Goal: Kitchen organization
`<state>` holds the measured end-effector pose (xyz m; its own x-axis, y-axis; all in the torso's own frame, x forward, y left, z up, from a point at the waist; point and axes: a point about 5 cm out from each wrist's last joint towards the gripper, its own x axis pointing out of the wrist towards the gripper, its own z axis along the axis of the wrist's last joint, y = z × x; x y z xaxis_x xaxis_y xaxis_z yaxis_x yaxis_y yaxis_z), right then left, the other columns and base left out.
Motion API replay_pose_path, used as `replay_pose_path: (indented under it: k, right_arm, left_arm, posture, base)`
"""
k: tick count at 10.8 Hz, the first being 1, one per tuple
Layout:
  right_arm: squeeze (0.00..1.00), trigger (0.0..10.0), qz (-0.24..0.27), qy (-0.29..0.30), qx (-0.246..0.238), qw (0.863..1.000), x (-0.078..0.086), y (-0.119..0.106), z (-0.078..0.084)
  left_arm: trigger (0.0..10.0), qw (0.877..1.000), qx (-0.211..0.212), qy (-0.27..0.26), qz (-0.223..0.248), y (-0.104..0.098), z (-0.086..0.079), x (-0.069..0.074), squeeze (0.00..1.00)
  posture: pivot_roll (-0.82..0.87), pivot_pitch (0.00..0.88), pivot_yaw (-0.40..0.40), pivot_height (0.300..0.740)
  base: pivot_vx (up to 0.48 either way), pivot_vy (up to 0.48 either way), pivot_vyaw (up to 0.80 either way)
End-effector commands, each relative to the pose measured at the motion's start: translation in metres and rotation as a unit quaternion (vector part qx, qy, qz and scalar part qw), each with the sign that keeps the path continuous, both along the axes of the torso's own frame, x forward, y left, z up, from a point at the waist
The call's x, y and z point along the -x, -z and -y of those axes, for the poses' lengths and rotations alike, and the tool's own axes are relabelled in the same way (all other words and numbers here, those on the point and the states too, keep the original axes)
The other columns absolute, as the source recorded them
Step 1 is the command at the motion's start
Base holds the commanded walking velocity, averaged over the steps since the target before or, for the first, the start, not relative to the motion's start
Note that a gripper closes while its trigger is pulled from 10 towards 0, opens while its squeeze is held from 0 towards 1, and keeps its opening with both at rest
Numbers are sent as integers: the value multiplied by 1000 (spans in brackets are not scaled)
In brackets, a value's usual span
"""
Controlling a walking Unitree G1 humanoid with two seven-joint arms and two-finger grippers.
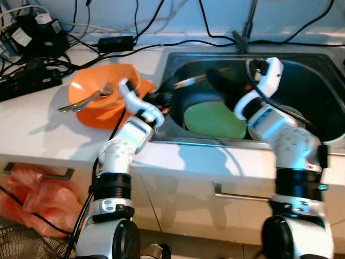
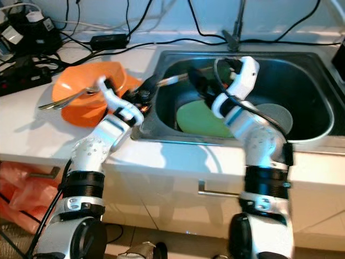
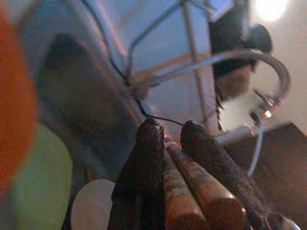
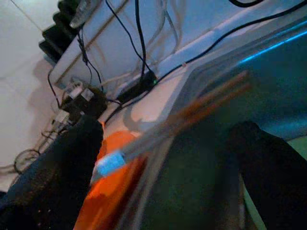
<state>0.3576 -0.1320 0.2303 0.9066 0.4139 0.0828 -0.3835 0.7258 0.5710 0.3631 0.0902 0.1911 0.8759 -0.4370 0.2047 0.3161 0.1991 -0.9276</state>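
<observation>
My left gripper is pinching the chopsticks over the sink edge beside the orange bowl, probably to drop them in, while my right gripper hovers spread above the green plate.

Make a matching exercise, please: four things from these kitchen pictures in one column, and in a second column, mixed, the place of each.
Things:
1. green plate
2. orange bowl
3. chopsticks
4. spoon

Places:
A. between the fingers of the left pincer
B. on the white counter, left of the sink
C. lying in the orange bowl, handle over its rim
D. on the bottom of the sink

Pairs: 1-D, 2-B, 3-A, 4-C
</observation>
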Motion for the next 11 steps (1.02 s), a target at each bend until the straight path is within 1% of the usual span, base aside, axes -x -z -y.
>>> replay_pose_path:
  k: [1,2,3,5,7,9,10,11]
  right_arm:
    - [0,10000,19,-10,-14,1000,0,-9,-10]
    - [0,10000,21,-12,-18,1000,0,-9,-12]
    - [0,10000,16,-17,-28,999,0,-7,-21]
    - [0,10000,3,-21,-31,999,0,-2,-28]
    - [0,10000,-14,-20,-38,999,-1,5,-32]
    - [0,10000,-18,-18,-45,999,-2,6,-33]
    - [0,10000,-12,-10,-69,998,-8,2,-34]
    - [0,10000,-9,-7,-82,997,-10,1,-34]
  left_arm:
    - [0,999,28,20,-1,-10,13,-1,0]
    - [0,999,34,22,-4,-10,14,0,0]
    - [0,998,53,25,-14,-12,16,-1,0]
    - [0,996,81,25,-9,-23,15,-2,0]
    - [0,995,92,37,-3,-30,19,0,0]
    - [0,995,91,50,-4,-31,23,3,0]
    - [0,993,95,64,-11,-29,30,7,0]
    - [0,993,97,71,-9,-31,33,9,0]
  posture:
    - [100,96,116,740]
    - [100,96,116,740]
    - [100,99,118,740]
    - [101,104,122,740]
    - [101,102,124,740]
    - [101,102,125,740]
    - [103,99,127,740]
    - [105,99,125,740]
  base:
    - [0,0,0]
    - [0,0,0]
    - [0,0,0]
    - [0,0,0]
    - [0,0,0]
    - [0,0,0]
    - [0,0,0]
    - [0,0,0]
